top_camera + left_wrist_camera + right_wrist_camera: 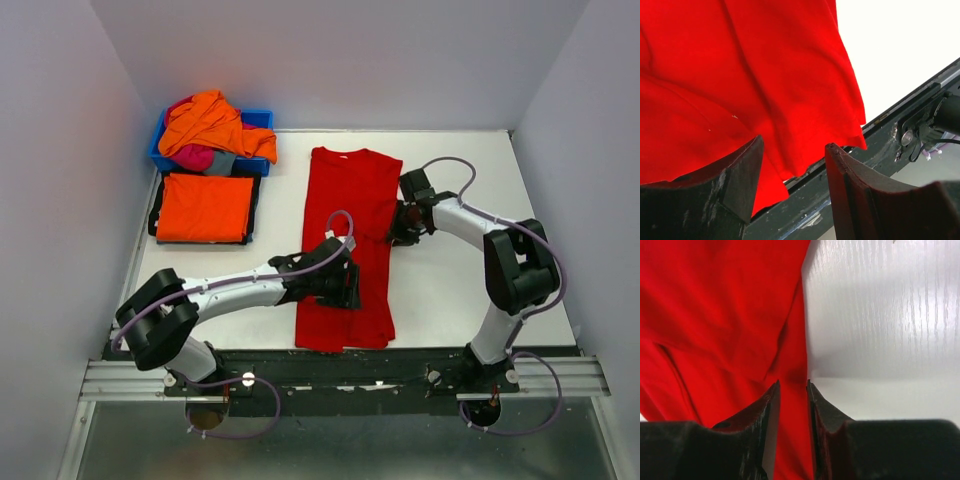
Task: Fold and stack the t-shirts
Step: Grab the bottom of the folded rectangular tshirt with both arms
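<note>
A bright red t-shirt (345, 215) lies on the white table as a long strip, collar at the far end, hem at the near edge. My left gripper (352, 285) is open and empty above its near part; in the left wrist view (794, 145) the hem (805, 165) and the table's edge show between the fingers. My right gripper (400, 232) is at the shirt's right edge, halfway along. In the right wrist view (793, 382) its jaws are still slightly apart over the flat edge of the red cloth (715, 315). A folded orange t-shirt (205, 207) lies at the left.
A blue bin (262, 120) at the far left holds a crumpled orange t-shirt (205, 120) with magenta (192, 156) and grey (222, 162) ones under it. A black rail (350, 362) runs along the table's near edge. Bare white table (450, 290) lies right of the red shirt.
</note>
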`<action>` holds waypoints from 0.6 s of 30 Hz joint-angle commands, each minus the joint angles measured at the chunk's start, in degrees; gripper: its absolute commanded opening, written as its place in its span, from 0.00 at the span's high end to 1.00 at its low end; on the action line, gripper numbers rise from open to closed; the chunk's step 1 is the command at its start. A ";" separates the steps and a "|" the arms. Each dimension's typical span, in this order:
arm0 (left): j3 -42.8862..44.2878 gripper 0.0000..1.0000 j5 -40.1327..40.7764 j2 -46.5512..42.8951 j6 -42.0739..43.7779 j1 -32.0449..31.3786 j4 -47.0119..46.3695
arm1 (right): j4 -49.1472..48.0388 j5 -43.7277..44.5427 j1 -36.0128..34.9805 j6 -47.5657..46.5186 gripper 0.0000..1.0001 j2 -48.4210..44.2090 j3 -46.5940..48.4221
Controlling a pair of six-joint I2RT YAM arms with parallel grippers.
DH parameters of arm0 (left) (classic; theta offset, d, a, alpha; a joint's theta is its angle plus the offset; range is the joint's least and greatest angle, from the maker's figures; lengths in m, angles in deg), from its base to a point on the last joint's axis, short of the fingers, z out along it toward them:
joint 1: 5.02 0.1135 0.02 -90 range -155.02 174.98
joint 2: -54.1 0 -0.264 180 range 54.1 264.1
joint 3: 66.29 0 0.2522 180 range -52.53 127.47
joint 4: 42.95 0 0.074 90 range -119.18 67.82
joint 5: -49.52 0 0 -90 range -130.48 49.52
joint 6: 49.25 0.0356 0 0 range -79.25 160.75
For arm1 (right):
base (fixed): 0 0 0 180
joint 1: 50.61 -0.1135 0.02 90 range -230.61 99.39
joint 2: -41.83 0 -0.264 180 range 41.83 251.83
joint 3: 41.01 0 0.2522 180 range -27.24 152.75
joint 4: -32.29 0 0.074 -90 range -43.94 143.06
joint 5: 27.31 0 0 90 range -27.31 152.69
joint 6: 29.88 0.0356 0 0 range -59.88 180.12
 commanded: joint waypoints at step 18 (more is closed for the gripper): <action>-1.90 0.47 2.17 7.82 -5.05 -6.70 -0.91 | -0.24 -0.11 1.64 -1.81 0.99 7.78 6.01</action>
